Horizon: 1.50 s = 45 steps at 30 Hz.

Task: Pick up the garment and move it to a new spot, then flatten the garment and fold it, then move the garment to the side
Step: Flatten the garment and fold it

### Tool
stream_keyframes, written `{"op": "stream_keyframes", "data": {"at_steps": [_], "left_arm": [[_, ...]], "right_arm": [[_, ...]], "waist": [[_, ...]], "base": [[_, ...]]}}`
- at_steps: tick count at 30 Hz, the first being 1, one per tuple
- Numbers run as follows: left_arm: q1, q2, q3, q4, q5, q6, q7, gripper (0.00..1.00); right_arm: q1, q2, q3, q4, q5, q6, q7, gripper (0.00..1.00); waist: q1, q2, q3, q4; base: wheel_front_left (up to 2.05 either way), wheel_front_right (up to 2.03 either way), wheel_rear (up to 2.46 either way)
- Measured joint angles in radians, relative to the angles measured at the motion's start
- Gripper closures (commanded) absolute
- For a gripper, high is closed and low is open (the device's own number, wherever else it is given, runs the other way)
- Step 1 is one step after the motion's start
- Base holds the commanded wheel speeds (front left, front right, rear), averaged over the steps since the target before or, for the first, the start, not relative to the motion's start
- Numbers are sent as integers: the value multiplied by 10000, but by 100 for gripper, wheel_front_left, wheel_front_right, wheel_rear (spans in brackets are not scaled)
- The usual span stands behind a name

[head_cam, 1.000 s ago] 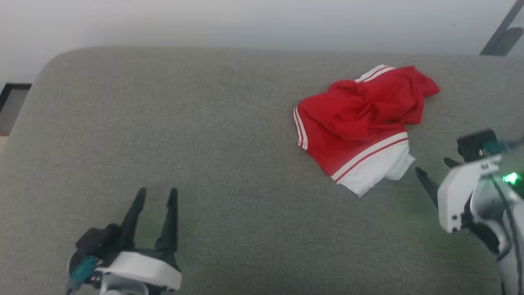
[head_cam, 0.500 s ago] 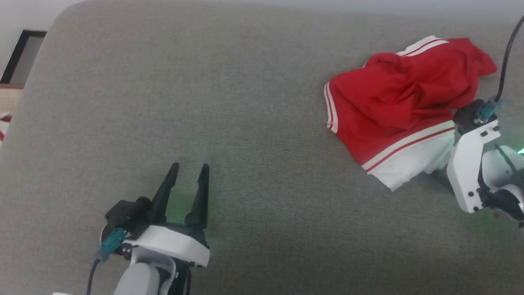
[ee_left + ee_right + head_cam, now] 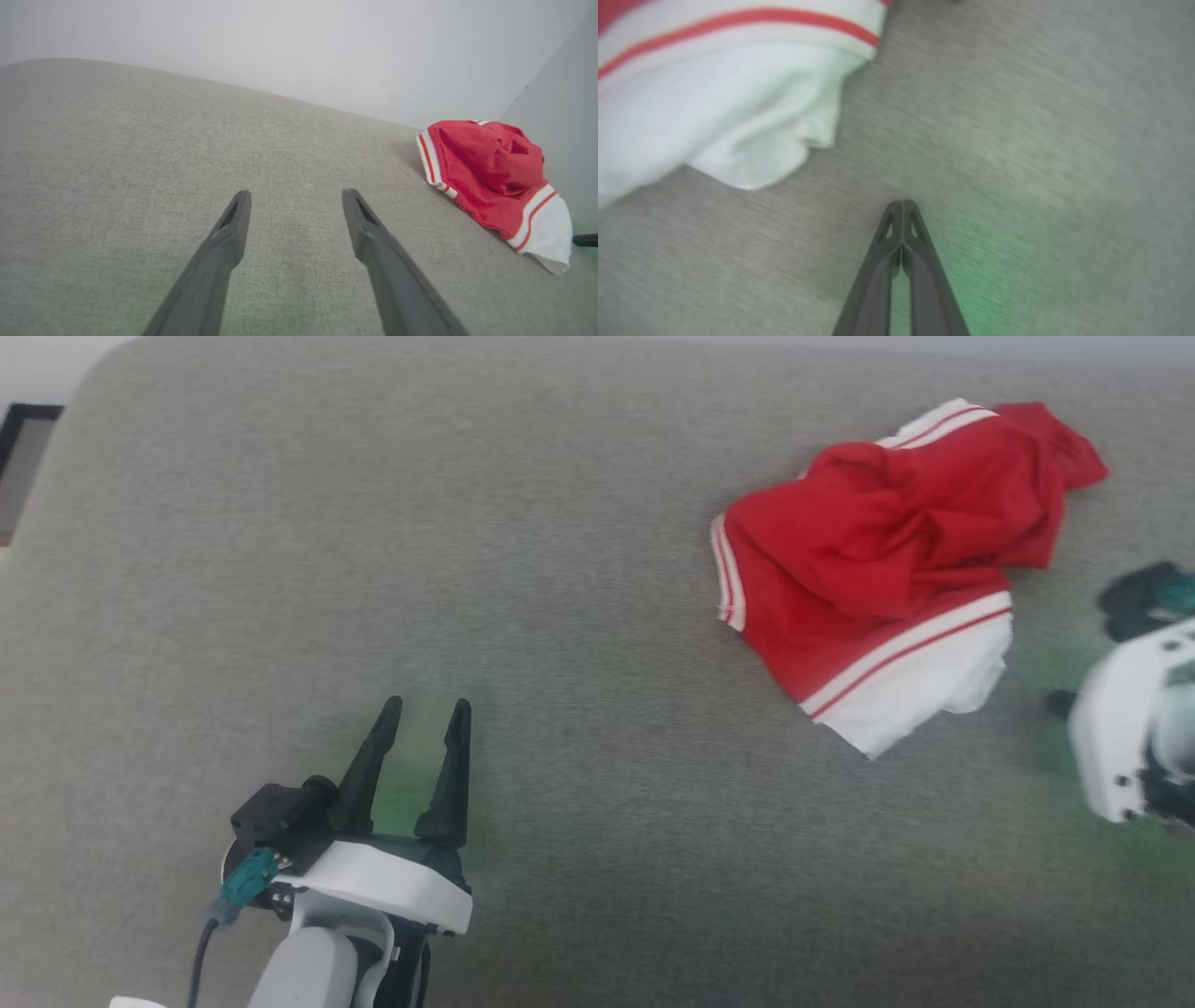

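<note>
the garment (image 3: 878,569) lies crumpled on the cushion (image 3: 560,569) at my two o'clock, soft and light i judge, so i'd pinch its striped hem (image 3: 906,651), my right gripper (image 3: 903,204) closed on nothing just beside it, left gripper (image 3: 425,709) spread empty.

Crumpled at the far right of the grey fabric surface (image 3: 560,569): the garment (image 3: 878,551), red with white-striped trim, white patch at its near corner. Near left: left pincer (image 3: 426,707), fingers apart, gripping nothing. Right edge: right pincer (image 3: 1060,703), blurred, just beside that white patch, not touching.
</note>
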Motion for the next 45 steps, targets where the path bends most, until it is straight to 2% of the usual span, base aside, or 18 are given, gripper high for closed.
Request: {"op": "stream_keyframes", "data": {"at_steps": [5, 9, 15, 16, 17, 18, 19, 23, 31, 34, 37, 43, 44, 45], "left_arm": [[-7, 174, 56, -125, 4, 0, 2, 0], [-69, 303, 81, -203, 6, 0, 0, 0], [-286, 476, -65, -253, 6, 0, 0, 0], [-291, 476, -86, -249, 4, 0, 0, 0], [-306, 474, -100, -238, 2, 0, 0, 0], [-329, 468, -113, -213, -6, 0, 0, 0], [-342, 449, -123, -198, -25, 0, 0, 0], [-338, 366, -128, -140, -75, 0, 0, 0], [-350, 150, -305, -44, -176, 0, 0, 0], [-514, 54, -431, -2, -217, 0, 0, 0], [-666, -73, -564, 54, -387, 0, 0, 0], [-722, -127, -600, 125, -541, 0, 0, 0], [-740, -136, -593, 134, -545, 0, 0, 0], [-754, -151, -583, 134, -546, 0, 0, 0]], "right_arm": [[1022, -307, -1590, 10, 0, -2, -823, 100], [1848, -456, -2671, -173, -79, -4, -959, 100], [2175, -384, -3135, -1055, -301, -8, -840, 100], [2170, -336, -3110, -1254, -366, -8, -855, 90], [2151, -274, -3068, -1461, -399, -8, -871, 64], [2127, -219, -2930, -1678, -420, -8, -840, 29], [2113, -165, -2763, -1891, -431, -10, -786, 0], [1857, 4, -1858, -2815, -207, -8, -121, 0], [487, -339, -104, -3674, 199, -8, 1572, 0], [-273, -418, 407, -3499, 249, -8, 2119, 0], [-899, -437, 895, -2809, 337, -8, 2700, 0], [-1317, -798, 1450, -2130, 278, 0, 2970, 0], [-1331, -871, 1534, -2117, 274, 0, 2880, 44], [-1341, -940, 1618, -2096, 274, 0, 2821, 70]], "waist": [[0, 0, 52, -499], [0, 1, 113, -864], [0, 0, 304, -1116], [0, 1, 325, -1112], [0, 1, 335, -1091], [0, 1, 339, -1061], [0, 1, 340, -1022], [0, 0, 341, -820], [0, 0, 460, -342], [1, 1, 577, -146], [1, 0, 762, 137], [0, 1, 1068, 496], [1, 1, 1109, 530], [1, 1, 1140, 552]], "base": [[0, 0, 0], [0, 0, 0], [0, 0, 0], [0, 0, 0], [0, 0, 0], [0, 0, 0], [0, 0, 0], [0, 0, 0], [0, 0, 0], [0, 0, 0], [0, 0, 0], [0, 0, 0], [0, 0, 0], [0, 0, 0]]}}
